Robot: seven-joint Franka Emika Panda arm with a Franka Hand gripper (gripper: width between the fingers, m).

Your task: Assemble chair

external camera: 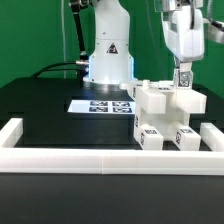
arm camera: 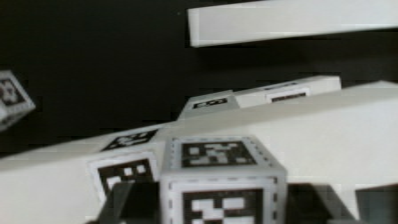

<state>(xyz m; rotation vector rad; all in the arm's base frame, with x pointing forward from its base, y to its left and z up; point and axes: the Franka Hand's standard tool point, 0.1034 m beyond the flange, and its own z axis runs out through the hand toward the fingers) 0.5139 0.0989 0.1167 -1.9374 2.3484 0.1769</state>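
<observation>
The gripper (external camera: pixel 183 80) reaches straight down from above, and its jaws are clamped on a white block (arm camera: pixel 222 175) that has black-and-white tags on its faces. In the wrist view the block fills the space between the two dark fingers. The fingers themselves show only as blurred shapes at its sides, so I can't see exactly where they touch it.

Nearest to me, a low white rail (external camera: pixel 100 152) runs along the front edge of the black table (external camera: pixel 40 105) and turns back at both front corners like a shallow fence. Just behind it, toward the exterior view's right, sits the chair (external camera: pixel 160 112), part-built. It is a cluster of white blocky pieces, with two small tagged ends almost touching the rail and taller pieces stacked behind them. The gripped block stands upright at the far right of that cluster. How the pieces join is hard to tell, because white lies against white and the seams disappear.

Further back, near the table's middle, the marker board (external camera: pixel 100 104) lies flat. Behind it stands the arm's base (external camera: pixel 108 55), its upper part cut off by the picture's top edge. A green curtain (external camera: pixel 30 40) hangs at the back.
</observation>
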